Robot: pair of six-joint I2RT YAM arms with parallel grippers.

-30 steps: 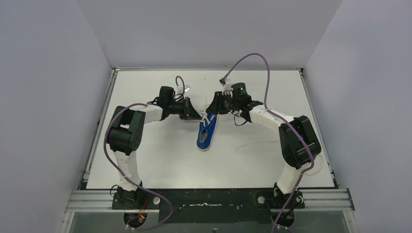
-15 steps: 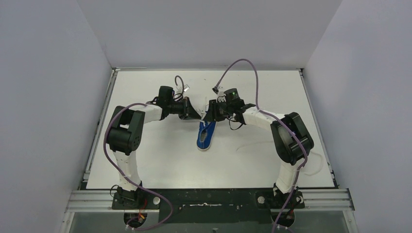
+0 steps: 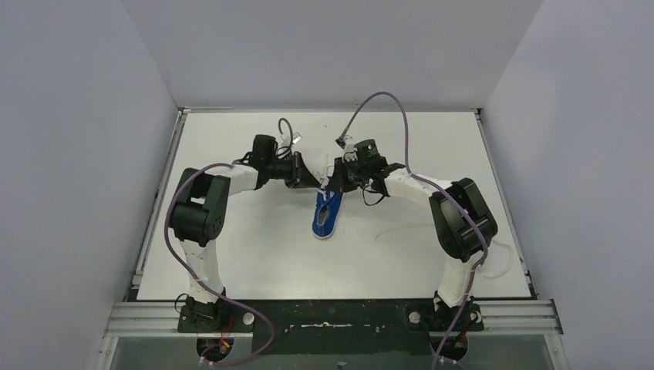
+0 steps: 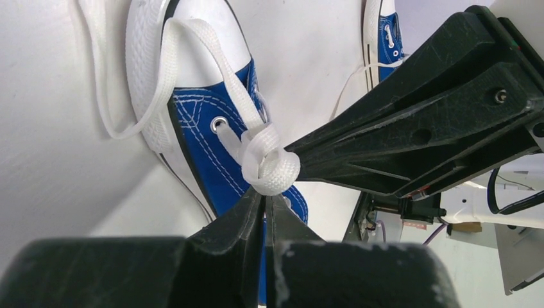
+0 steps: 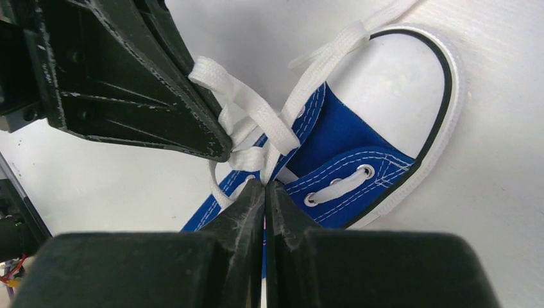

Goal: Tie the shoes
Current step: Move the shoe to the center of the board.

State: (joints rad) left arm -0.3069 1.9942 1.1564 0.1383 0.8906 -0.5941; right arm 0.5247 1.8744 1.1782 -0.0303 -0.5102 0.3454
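One blue shoe point(image 3: 327, 217) with a white toe cap lies mid-table, toe toward the far side. Both grippers meet over its laces. My left gripper point(image 4: 265, 196) is shut, pinching a looped bunch of white lace point(image 4: 271, 168) at its tips. My right gripper point(image 5: 264, 183) is shut on a lace strand point(image 5: 269, 138) where the laces cross above the blue canvas point(image 5: 346, 138). In the top view the left gripper point(image 3: 317, 183) and right gripper point(image 3: 334, 183) nearly touch. Part of a second blue shoe point(image 4: 385, 40) shows at the top edge of the left wrist view.
A loose white lace point(image 3: 402, 230) trails across the table toward the right arm's base. White walls enclose the table point(image 3: 254, 262) on three sides. Purple cables point(image 3: 397, 108) arch over both arms.
The right arm lowered its gripper beside the left gripper over the laces. Its jaws, open before, have shut on a lace strand. The left arm and the shoe stayed put.
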